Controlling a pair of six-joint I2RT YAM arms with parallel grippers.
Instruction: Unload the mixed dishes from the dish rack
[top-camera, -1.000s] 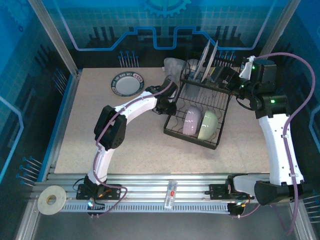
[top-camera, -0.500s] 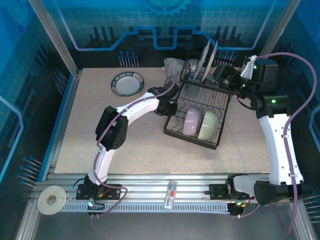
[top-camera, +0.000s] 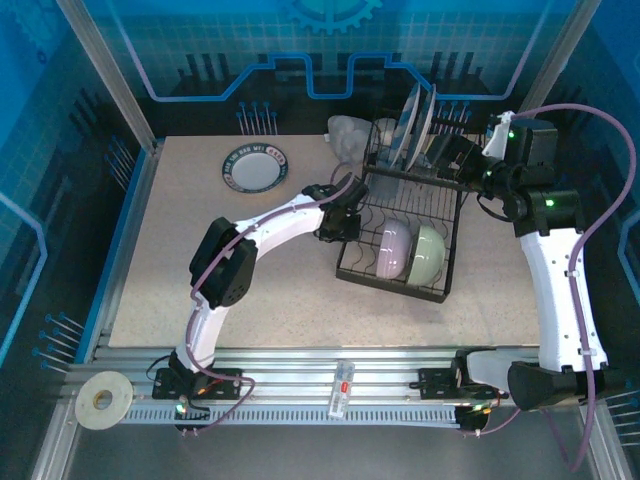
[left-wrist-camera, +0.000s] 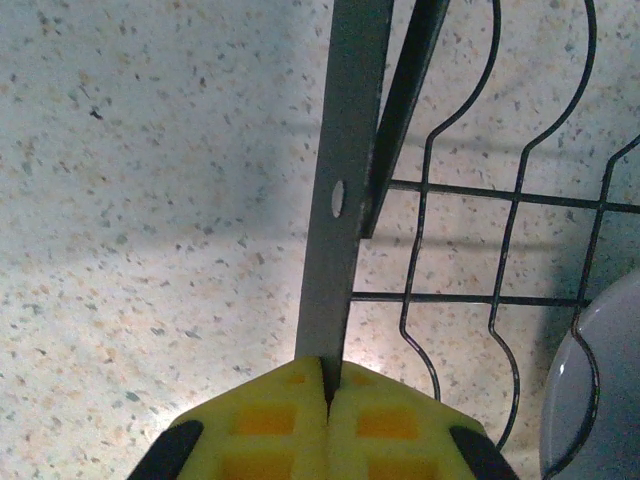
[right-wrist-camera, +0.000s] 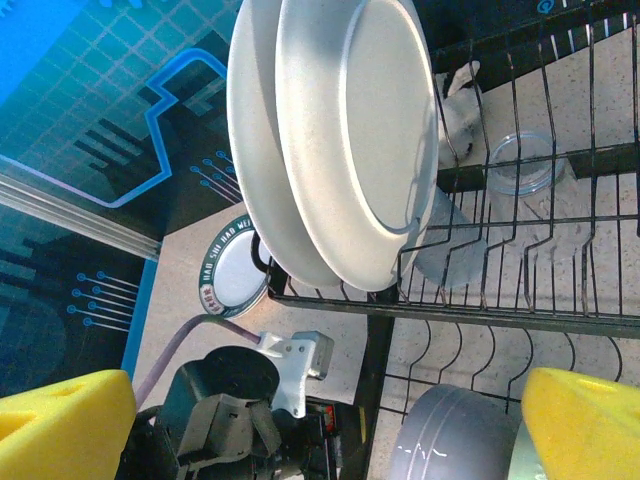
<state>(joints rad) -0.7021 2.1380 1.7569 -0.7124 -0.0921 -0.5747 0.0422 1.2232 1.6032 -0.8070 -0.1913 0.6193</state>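
Note:
The black wire dish rack (top-camera: 400, 178) stands right of the table's centre. Two white plates (top-camera: 415, 115) lean in its upper slots. A lavender bowl (top-camera: 393, 248) and a pale green bowl (top-camera: 428, 255) sit in the lower basket. My left gripper (top-camera: 340, 222) is shut on the rack's flat left upright (left-wrist-camera: 345, 200), with the yellow pads (left-wrist-camera: 290, 420) pinching its end. My right gripper (top-camera: 447, 152) hovers open at the rack's upper right. Its yellow fingers (right-wrist-camera: 60, 420) stand wide apart, facing the plates (right-wrist-camera: 340, 140), and hold nothing. The lavender bowl (right-wrist-camera: 460, 440) sits low between them.
A green-rimmed plate (top-camera: 255, 167) lies flat on the table at the back left. Clear plastic cups (top-camera: 350, 132) stand behind the rack's left corner, and one cup (right-wrist-camera: 520, 165) is seen through the wires. A roll of tape (top-camera: 101, 399) rests on the front rail.
My left gripper closed on the rack's upright and moved right. The rack slid slightly right and toward the front, and the plates tilted. The right arm barely moved.

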